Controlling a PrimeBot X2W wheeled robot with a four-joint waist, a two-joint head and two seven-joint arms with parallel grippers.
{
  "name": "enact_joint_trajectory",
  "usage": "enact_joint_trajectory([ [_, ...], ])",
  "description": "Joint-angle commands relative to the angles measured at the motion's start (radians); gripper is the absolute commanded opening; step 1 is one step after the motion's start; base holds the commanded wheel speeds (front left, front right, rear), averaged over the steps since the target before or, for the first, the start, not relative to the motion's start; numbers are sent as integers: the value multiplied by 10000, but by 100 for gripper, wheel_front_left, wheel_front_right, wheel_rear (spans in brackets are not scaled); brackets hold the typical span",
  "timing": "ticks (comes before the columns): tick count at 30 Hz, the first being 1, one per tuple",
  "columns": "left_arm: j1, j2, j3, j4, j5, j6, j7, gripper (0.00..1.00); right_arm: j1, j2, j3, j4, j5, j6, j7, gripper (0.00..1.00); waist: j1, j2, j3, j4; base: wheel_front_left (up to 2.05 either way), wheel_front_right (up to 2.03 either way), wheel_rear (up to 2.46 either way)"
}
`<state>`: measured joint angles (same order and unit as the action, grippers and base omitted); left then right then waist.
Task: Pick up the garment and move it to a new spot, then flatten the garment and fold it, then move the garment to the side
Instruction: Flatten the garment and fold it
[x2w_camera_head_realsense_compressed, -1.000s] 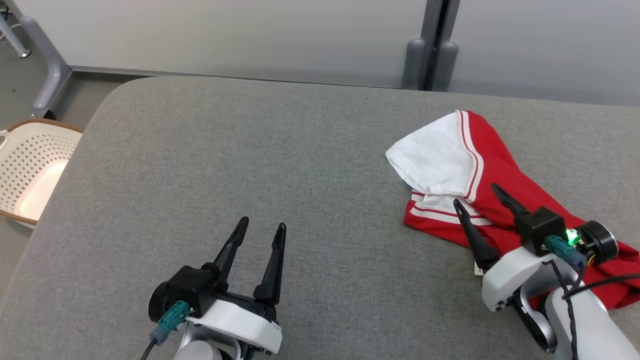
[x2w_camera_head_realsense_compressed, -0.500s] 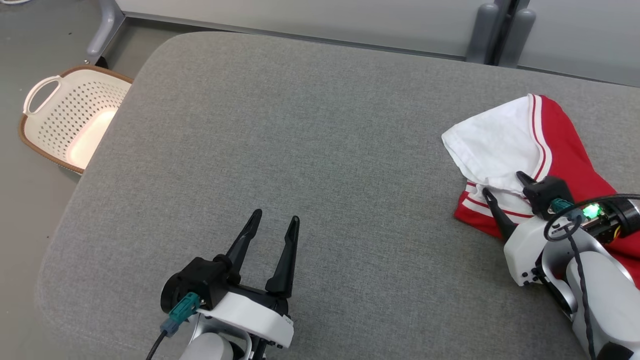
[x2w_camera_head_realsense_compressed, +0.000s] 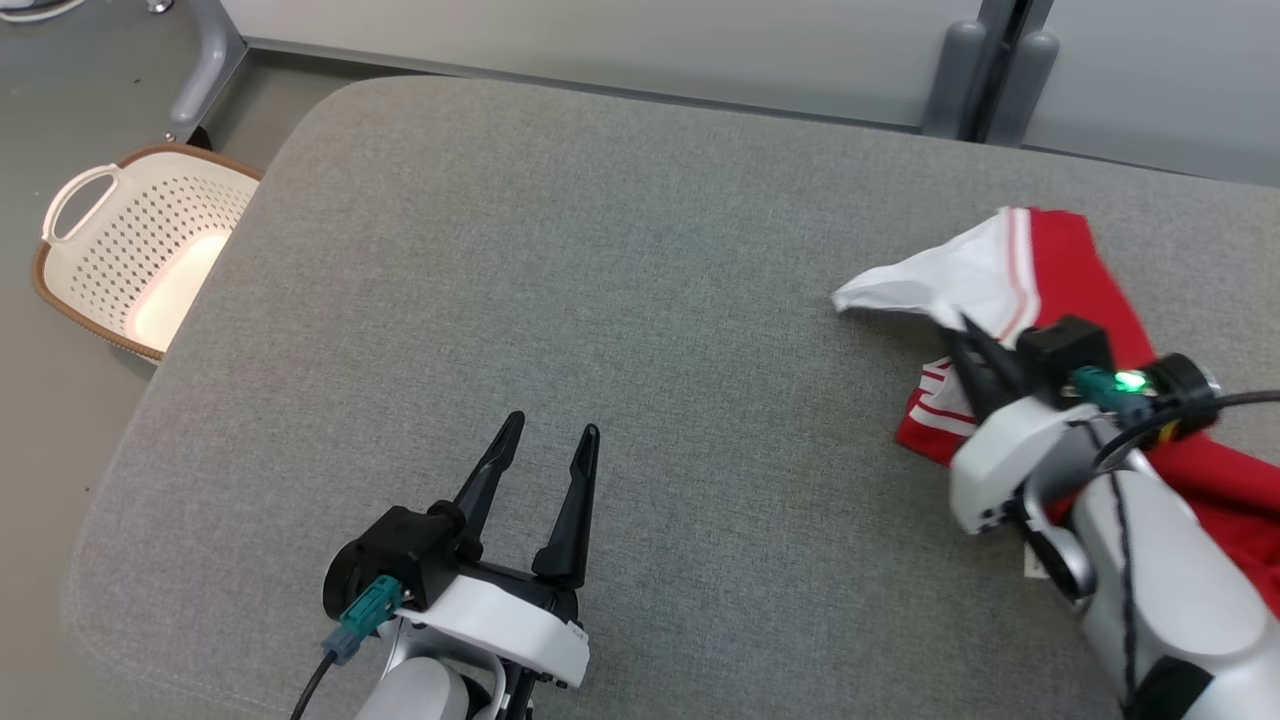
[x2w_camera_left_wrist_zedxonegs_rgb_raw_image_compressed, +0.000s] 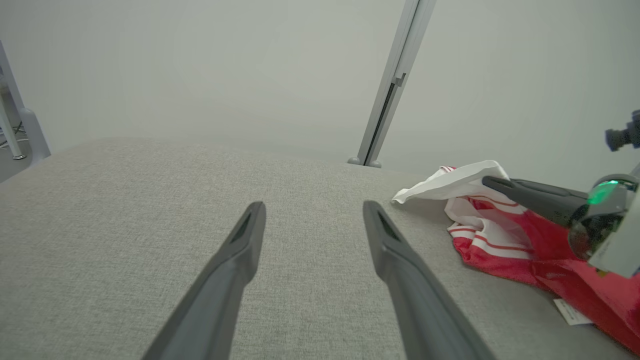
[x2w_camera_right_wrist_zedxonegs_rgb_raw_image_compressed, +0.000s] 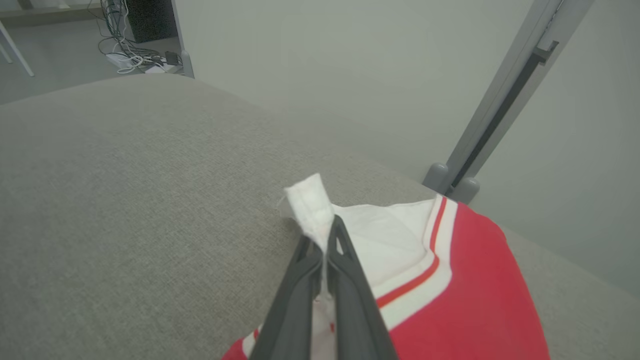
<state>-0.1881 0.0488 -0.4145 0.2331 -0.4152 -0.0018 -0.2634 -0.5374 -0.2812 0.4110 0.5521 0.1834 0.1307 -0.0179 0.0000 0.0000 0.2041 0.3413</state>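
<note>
Closing done: right end effector (x2w_camera_head_realsense_compressed: 965, 330), wide a second ago, now pinches garment (x2w_camera_head_realsense_compressed: 1075, 265) sleeve, raised off worktop (x2w_camera_head_realsense_compressed: 600, 250); left end effector (x2w_camera_head_realsense_compressed: 553, 428) wide, idle; carry next

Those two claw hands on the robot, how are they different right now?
The left gripper has its fingers spread and holds nothing; the right gripper has them pinched shut on a white edge of the garment. The left gripper is over bare table; the right gripper is at the garment, that edge raised. Both have two long dark fingers.
</note>
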Motion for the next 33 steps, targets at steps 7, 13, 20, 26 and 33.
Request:
enact_joint_trajectory([
  [7,162,37,20,79,-47,-18,-13,100,-563,417,2011,-1685,1587,2,-271,0,0,0,-482,43,0,0,0],
  [13,351,34,68,57,-59,6,-13,100,-1038,241,2761,-2987,3007,0,-334,0,0,0,-535,203,0,0,0],
  [20,195,34,10,-107,-165,15,-13,100,-1860,-473,1341,-2817,4204,0,97,0,0,0,-35,464,0,0,0],
  [26,-74,39,-228,-187,-330,34,-13,100,-2788,-1805,98,-1408,4316,3,613,0,0,0,545,696,0,0,0],
  [33,-325,37,-461,-184,-455,107,-13,100,-3631,-2941,-1561,1576,3138,2,967,0,0,0,877,778,0,0,0],
])
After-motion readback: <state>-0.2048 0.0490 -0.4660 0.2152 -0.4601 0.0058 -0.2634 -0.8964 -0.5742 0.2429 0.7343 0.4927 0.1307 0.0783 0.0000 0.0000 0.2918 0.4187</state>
